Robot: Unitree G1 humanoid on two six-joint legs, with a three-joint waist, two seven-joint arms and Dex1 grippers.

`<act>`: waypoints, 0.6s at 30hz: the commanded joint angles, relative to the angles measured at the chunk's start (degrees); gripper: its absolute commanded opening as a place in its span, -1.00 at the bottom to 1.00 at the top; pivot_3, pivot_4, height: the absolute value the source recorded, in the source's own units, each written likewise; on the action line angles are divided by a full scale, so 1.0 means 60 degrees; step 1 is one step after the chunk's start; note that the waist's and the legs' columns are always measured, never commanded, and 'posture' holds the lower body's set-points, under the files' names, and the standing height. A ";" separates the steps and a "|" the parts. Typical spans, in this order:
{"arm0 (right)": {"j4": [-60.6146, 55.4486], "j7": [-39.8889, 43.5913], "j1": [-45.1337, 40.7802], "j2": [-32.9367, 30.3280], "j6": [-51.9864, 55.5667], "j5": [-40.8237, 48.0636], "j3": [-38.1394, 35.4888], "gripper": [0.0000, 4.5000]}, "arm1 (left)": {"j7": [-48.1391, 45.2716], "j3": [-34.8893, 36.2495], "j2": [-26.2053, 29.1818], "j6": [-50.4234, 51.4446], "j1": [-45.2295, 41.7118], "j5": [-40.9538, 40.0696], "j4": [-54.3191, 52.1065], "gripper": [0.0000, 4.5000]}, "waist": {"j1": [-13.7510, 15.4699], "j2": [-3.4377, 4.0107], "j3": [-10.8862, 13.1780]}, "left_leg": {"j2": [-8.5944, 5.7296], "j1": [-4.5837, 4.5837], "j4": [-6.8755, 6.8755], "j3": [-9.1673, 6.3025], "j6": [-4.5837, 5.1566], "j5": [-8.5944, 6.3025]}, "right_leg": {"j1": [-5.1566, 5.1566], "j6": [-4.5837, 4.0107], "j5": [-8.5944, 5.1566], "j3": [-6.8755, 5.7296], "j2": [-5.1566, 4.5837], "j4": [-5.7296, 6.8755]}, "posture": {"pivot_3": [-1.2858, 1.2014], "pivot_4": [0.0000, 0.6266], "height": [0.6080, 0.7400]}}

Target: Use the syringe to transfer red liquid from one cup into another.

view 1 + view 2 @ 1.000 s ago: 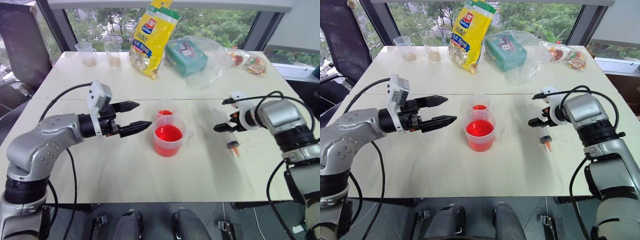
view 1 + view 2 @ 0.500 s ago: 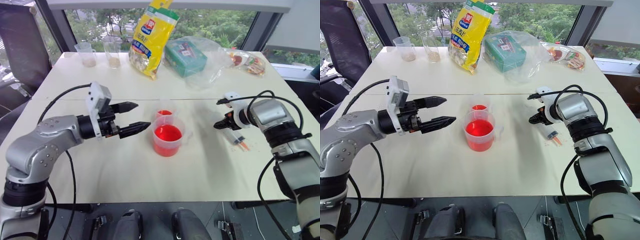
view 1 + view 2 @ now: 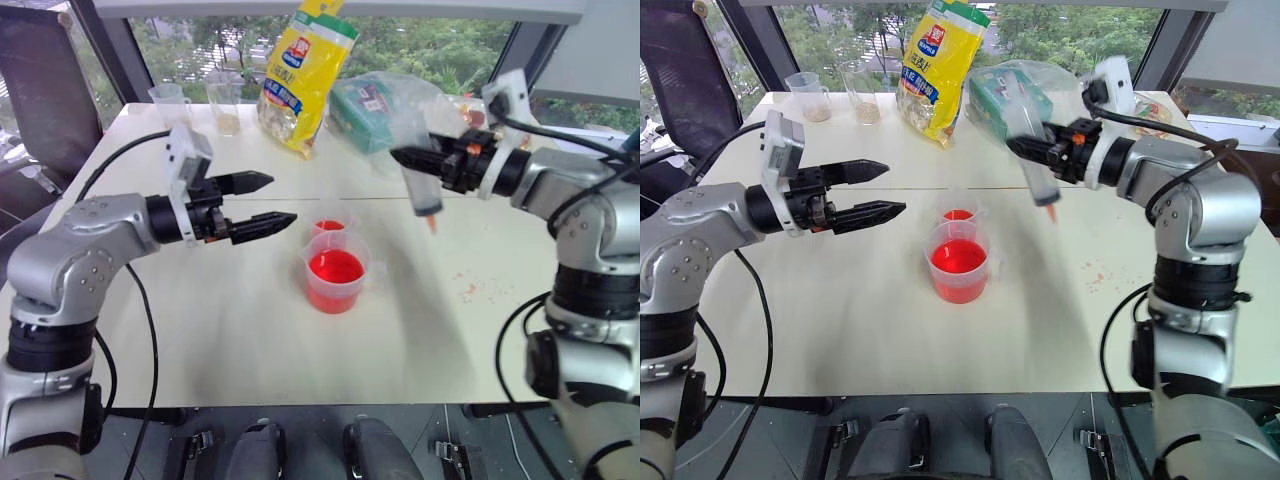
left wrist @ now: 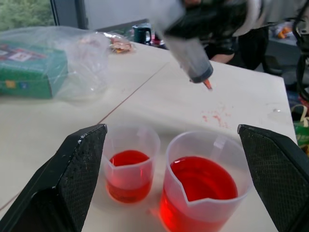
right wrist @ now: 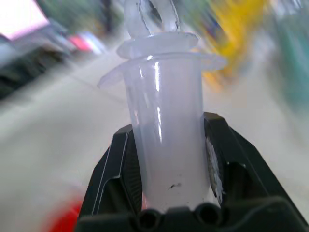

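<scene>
1. the right gripper [image 3: 1032, 146] is raised above the table [image 3: 250, 340], level and aimed toward the robot's left, its two black fingers [image 5: 116, 169] pinched onto the barrel of the syringe [image 3: 1025, 150].
2. the syringe hangs nearly upright in that grip, slightly tilted, its small orange-red tip [image 3: 432, 222] down and clear of the table; the plunger end rises above the fingers in the right wrist view.
3. the tip sits to the robot's right of both cups, above bare table, not over either rim.
4. the left gripper [image 3: 268, 200] hovers level to the robot's left of the cups, fingers spread wide with nothing between them and touching nothing.
5. in the left wrist view its fingertips [image 4: 79, 159] frame both cups from a distance.
6. the handled beaker [image 3: 337, 272] stands near the middle of the table, holding red liquid [image 3: 336, 268] partway up.
7. the smaller cup [image 3: 330, 225] stands just behind it, touching or nearly so, with a shallower layer of red.
8. red droplets [image 3: 466, 285] speckle the table to the right of the beaker.
9. at the far edge: a yellow bag [image 3: 303, 70], a green box in clear plastic [image 3: 372, 100], and two tall clear cups [image 3: 200, 105].
</scene>
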 commanded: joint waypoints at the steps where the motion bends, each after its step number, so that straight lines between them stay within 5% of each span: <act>1: -0.1021 -0.0804 -0.0147 0.1106 -0.1101 0.0884 -0.0568 -0.40 | -0.0281 0.0073 0.0009 -0.0126 -0.0539 0.0040 0.0284 1.00 | -0.0004 0.0000 0.0000 | -0.0001 0.0000 0.0001 0.0000 0.0000 0.0000 | -0.0001 0.0000 0.0000 0.0000 -0.0001 0.0006 | 0.03 -0.52 1.00; 8: -0.1642 -0.1103 0.1370 0.2945 -0.3167 0.1120 0.0439 -0.40 | -0.0634 0.0126 0.0175 -0.0001 -0.0985 0.0132 0.0653 1.00 | 0.0018 0.0000 -0.0002 | -0.0002 0.0001 0.0000 -0.0003 -0.0003 0.0002 | -0.0003 0.0000 0.0000 -0.0003 -0.0006 0.0010 | 0.03 -0.52 1.00; 18: -0.0328 -0.0138 0.3680 0.2985 -0.6299 -0.0311 0.2413 -0.40 | -0.0955 0.0132 0.0347 0.0894 -0.1503 -0.0409 0.0365 1.00 | -0.0022 0.0000 -0.0002 | 0.0000 0.0010 0.0003 0.0002 -0.0007 0.0004 | -0.0002 0.0000 0.0000 0.0000 0.0005 0.0019 | 0.03 -0.52 1.00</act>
